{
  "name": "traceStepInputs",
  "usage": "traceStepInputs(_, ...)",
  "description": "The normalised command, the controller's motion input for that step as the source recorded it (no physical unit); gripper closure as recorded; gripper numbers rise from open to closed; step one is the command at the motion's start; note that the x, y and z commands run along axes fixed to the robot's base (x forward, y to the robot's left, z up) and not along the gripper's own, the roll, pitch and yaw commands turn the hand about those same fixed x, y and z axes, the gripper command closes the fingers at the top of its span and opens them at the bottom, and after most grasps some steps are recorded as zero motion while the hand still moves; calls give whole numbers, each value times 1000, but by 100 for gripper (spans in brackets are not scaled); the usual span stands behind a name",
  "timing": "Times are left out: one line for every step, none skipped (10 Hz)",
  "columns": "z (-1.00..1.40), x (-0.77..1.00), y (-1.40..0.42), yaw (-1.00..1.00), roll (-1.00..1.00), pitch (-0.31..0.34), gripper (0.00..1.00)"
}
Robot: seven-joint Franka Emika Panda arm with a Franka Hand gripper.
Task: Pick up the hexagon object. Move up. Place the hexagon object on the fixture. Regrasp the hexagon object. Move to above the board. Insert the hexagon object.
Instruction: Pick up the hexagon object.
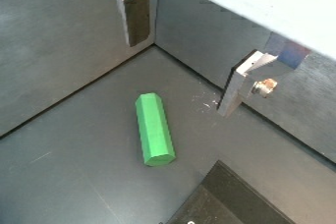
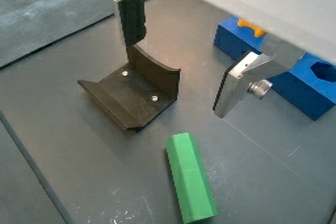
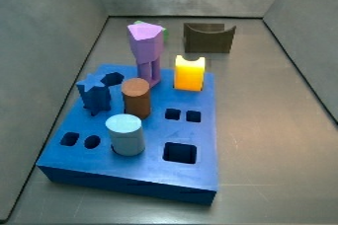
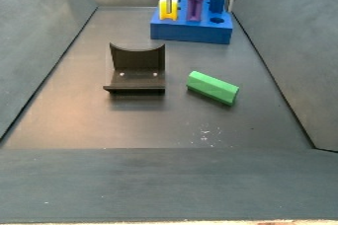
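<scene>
The hexagon object is a slim green prism lying on its side on the dark floor, seen in both wrist views and in a side view. It lies just beside the fixture, a dark block with a curved notch. My gripper hangs open well above the floor, with nothing between its fingers. The prism lies below and apart from them. The blue board lies at the far end.
On the board stand a purple prism, a glowing yellow-orange block, a brown cylinder and a pale cylinder. Sloping dark walls close in the floor on all sides.
</scene>
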Motion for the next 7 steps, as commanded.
traceStepInputs(-434,11,257,457,13,0,0)
traceStepInputs(-980,-174,83,940,66,-146,0)
traceStepInputs(-980,-180,74,954,53,-146,0)
traceStepInputs(-971,-180,46,994,17,-136,0)
traceStepInputs(-969,-183,37,1000,7,-133,0)
traceStepInputs(-969,-180,37,1000,3,-131,0)
traceStepInputs(-974,-171,37,1000,0,-126,0)
